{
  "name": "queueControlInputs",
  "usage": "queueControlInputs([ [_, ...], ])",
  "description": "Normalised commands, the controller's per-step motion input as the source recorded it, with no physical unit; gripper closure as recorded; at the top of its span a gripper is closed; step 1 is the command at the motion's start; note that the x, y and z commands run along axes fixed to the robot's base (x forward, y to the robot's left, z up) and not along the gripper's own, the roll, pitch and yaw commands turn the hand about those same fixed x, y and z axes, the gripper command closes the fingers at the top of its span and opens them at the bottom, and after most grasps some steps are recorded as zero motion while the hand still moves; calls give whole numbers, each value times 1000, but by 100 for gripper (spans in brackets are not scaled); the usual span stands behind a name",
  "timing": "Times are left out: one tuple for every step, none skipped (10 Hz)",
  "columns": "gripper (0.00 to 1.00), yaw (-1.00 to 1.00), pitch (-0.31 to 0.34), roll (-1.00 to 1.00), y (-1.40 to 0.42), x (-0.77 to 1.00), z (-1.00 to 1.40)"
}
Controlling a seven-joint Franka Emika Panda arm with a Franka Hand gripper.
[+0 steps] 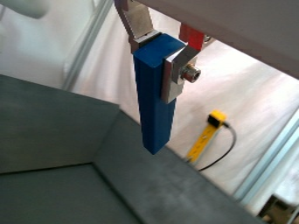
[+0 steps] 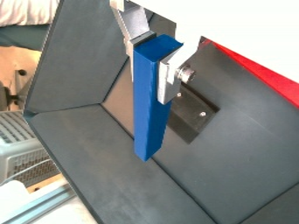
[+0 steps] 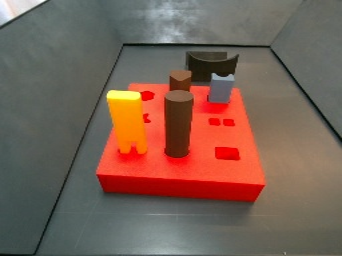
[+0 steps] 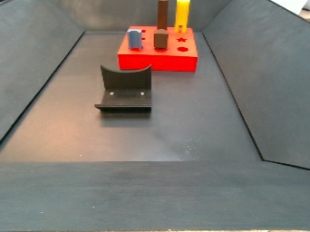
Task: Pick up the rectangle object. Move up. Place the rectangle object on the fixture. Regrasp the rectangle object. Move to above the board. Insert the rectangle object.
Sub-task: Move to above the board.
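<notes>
We saw the gripper up high, out of both side views. Its jaws were shut tight on the top of the blue bar, which hung at a slant. We think the bar was stiff, light and smooth, so squeezing its flat sides near an end was best.
</notes>
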Motion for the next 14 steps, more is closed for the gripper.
queueControlInputs([
  [100,-63,-59,-1000,-1000,-626,11],
  [100,-60,-90,-1000,-1000,-691,30],
  [100,-58,-100,-1000,-1000,-729,14],
  [100,-60,-108,-1000,-1000,-758,30],
  [100,-64,-112,-1000,-848,-685,16],
  [100,-66,-112,-1000,-647,-543,8],
  [100,-72,-109,-1000,-291,-298,11],
  [100,-78,-104,-1000,-107,-165,-3],
  [100,-77,-99,-1000,-6,-84,-5],
  [100,-82,-104,-1000,-1,-72,-3],
  [100,-58,-91,-766,14,-63,-3],
  [100,-41,-76,-553,16,-56,-3],
  [100,-24,-51,-333,12,-42,-3],
  [100,-17,-37,-223,14,-29,-3],
])
